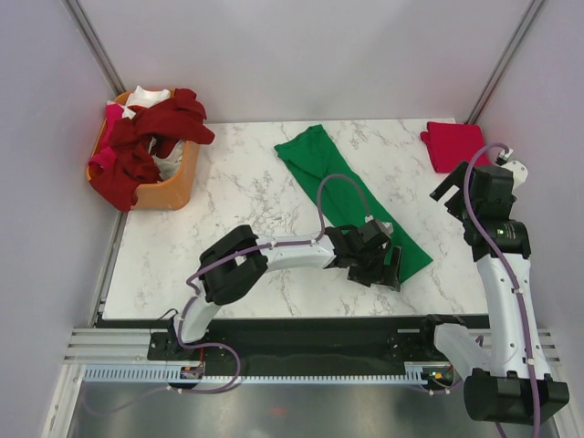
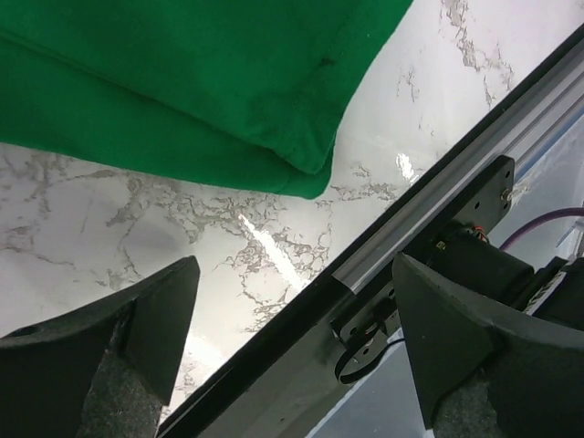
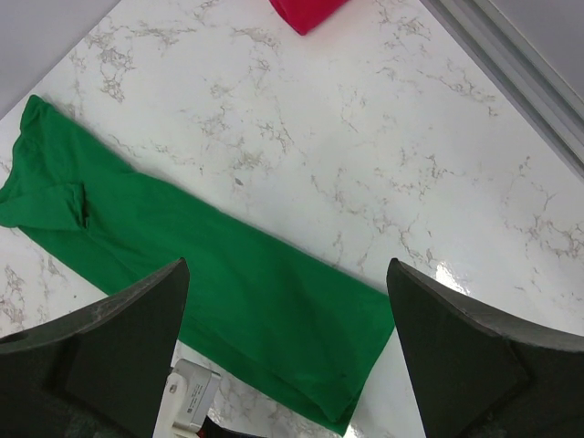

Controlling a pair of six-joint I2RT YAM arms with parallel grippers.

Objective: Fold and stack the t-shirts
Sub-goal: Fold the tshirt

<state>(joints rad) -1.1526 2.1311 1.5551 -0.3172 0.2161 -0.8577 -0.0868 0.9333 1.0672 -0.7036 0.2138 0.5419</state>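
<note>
A bright green t-shirt (image 1: 351, 196), folded into a long strip, lies diagonally across the marble table (image 1: 246, 192). My left gripper (image 1: 381, 267) hovers over its near right end, open and empty. In the left wrist view the shirt's folded corner (image 2: 210, 100) lies ahead of the open gripper (image 2: 292, 310), apart from the fingers (image 2: 146, 328). A folded bright red t-shirt (image 1: 453, 144) sits at the far right corner. My right gripper (image 1: 449, 193) hangs open just in front of it, holding nothing. The right wrist view looks down on the green shirt (image 3: 228, 274) and the red shirt's edge (image 3: 306, 11).
An orange basket (image 1: 173, 187) at the far left holds dark red (image 1: 160, 128), white and pink shirts heaped over its rim. A black and silver rail (image 2: 429, 192) runs along the table's near edge. Grey walls enclose the table on three sides.
</note>
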